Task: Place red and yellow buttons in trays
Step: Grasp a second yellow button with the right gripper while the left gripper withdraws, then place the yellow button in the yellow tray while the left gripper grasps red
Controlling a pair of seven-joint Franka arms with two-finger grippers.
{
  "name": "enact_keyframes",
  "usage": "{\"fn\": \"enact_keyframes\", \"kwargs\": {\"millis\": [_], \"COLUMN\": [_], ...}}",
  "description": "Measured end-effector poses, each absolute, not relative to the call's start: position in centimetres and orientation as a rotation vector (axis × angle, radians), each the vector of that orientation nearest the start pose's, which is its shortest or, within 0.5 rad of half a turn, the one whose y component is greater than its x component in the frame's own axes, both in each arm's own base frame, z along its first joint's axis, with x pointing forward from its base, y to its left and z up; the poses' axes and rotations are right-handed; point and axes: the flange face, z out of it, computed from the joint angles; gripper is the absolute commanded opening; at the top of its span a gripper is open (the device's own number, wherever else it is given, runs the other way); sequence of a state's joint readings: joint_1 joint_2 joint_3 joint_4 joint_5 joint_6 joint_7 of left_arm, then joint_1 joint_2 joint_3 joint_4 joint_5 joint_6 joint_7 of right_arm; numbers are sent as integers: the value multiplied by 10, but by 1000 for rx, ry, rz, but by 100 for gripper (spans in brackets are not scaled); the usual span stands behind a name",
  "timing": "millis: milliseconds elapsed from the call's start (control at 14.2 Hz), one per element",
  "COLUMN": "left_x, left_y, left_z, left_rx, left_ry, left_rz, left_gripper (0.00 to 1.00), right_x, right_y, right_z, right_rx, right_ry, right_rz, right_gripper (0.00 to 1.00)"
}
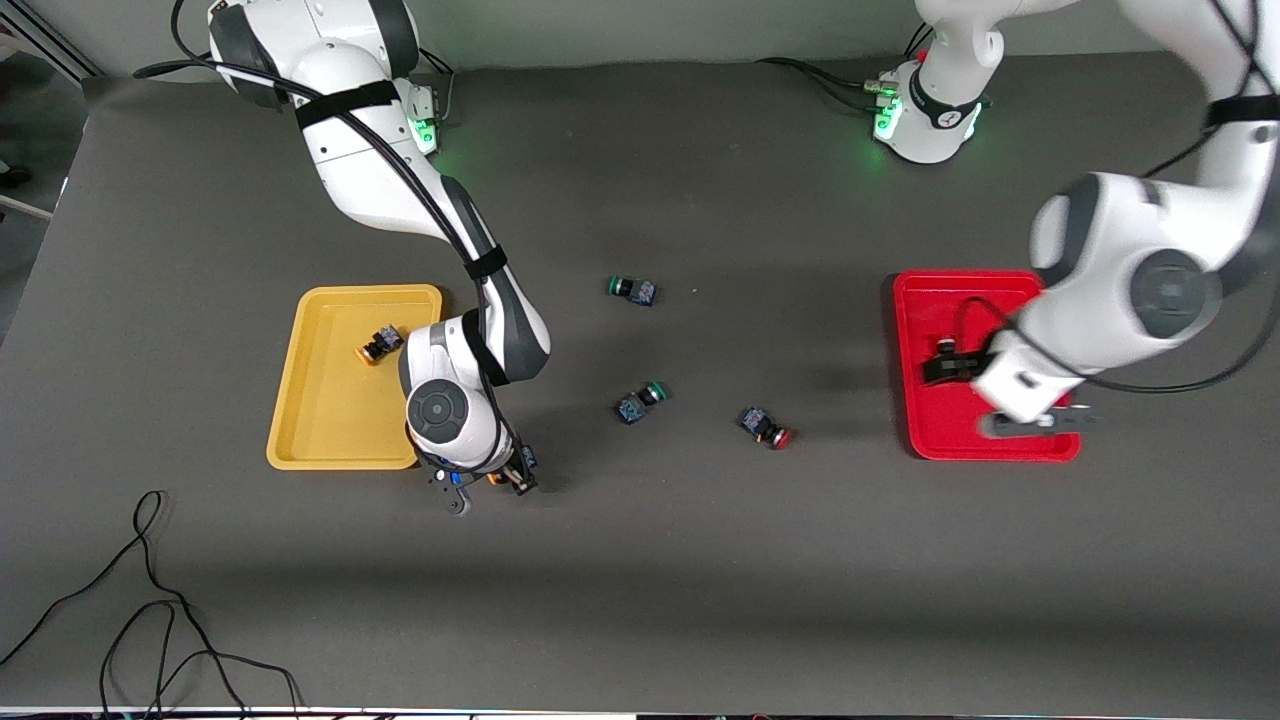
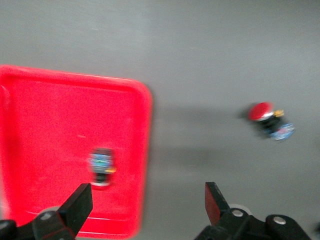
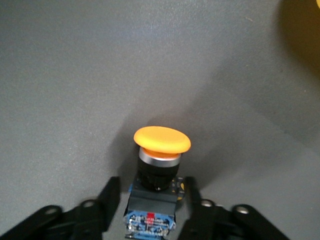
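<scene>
My right gripper (image 1: 492, 482) is low at the table beside the near corner of the yellow tray (image 1: 320, 430). It is open, with a finger close on each side of a yellow button (image 3: 159, 150) and a narrow gap at each. A second yellow button (image 1: 380, 345) lies in the yellow tray. My left gripper (image 1: 1035, 422) is open and empty over the rim of the red tray (image 1: 940, 440) that faces the yellow tray. One red button (image 2: 102, 167) lies in the red tray (image 2: 45, 125); my arm hides it in the front view. The other red button (image 1: 768, 428) lies on the table between the trays.
Two green-capped buttons lie mid-table, one (image 1: 632, 289) farther from the front camera and one (image 1: 640, 400) nearer. A loose black cable (image 1: 150, 600) curls on the table near the front edge at the right arm's end.
</scene>
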State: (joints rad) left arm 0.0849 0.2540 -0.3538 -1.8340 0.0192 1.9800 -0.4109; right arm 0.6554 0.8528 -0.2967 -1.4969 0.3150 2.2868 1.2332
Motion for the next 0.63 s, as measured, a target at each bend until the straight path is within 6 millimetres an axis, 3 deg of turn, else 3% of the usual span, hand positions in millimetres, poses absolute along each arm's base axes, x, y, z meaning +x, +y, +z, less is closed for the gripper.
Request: {"fn": "enact_keyframes", "kwargs": {"millis": [212,353,494,635], "left_x": [586,592,599,602], "left_y": [-257,-299,-320,-330], "left_z": [388,372,345,312], "left_rx": [-3145,-3098,-3028,-2939], "left_ry": [-576,-884,-1144,-1290], "left_rz": [146,147,143,106], "left_gripper": [100,100,100,100], "right_x": [651,655,658,643], "right_y": [276,251,196,127], "right_z": [187,219,263,283], "right_rx": [-2782,-2842,-2895,-2931], "right_ry": [1517,1487,1410,1322], "right_rz": [76,142,177,235], "right_gripper": [2,2,4,6]}}
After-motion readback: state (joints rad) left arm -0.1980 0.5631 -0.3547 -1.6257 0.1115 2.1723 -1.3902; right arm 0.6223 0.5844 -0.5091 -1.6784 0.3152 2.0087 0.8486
